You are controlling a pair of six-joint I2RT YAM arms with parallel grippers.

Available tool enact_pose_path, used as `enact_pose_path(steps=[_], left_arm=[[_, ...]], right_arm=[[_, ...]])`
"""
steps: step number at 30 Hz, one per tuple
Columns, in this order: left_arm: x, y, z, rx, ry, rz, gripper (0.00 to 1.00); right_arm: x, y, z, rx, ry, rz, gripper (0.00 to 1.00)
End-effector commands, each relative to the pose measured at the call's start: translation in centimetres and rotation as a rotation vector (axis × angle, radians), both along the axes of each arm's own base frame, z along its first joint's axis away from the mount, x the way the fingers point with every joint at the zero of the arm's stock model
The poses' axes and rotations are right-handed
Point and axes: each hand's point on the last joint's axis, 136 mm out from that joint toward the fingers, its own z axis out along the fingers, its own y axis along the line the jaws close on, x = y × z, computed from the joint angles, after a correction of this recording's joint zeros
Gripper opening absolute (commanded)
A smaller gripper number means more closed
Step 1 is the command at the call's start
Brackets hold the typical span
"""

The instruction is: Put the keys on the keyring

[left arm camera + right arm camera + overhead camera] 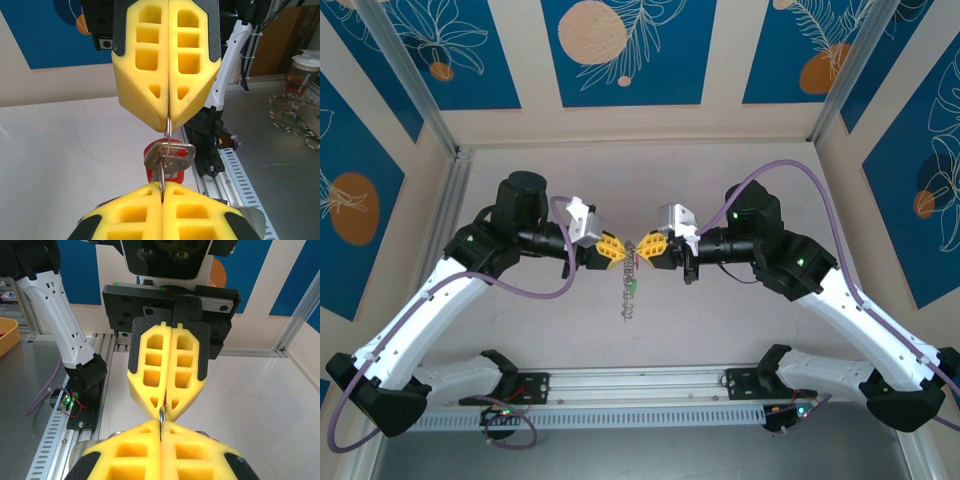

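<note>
Likely lab: aluminium frame (415,85) enclosure.

"Where's the keyring (169,131)?"
"Up off the table. It's a thin silvery wire loop, pinched at one end by the left gripper (613,248) and at the other by the right gripper (650,247), both clamped on it."
"And the keys?"
"The red key (167,156) hangs on the wire, its silver metal tilted across and the red plastic head behind. A coiled wire (628,305) dangles straight below, with the green key (633,285) partway down, too small to make out"
</note>
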Motion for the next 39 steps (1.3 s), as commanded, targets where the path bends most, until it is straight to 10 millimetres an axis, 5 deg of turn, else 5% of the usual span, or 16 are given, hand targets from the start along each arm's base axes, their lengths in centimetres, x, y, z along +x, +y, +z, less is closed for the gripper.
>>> enact_pose_path(steps=[1,39], left_arm=[[-1.02,0.24,1.51,-0.045,-0.045,-0.033,0.0],[-1.03,0.23,1.66,-0.051,-0.045,-0.03,0.0]], right_arm=[[0.07,0.08,0.26,0.013,0.007,0.003,0.0],[-0.19,0.54,-0.56,-0.01,0.032,0.033,0.0]])
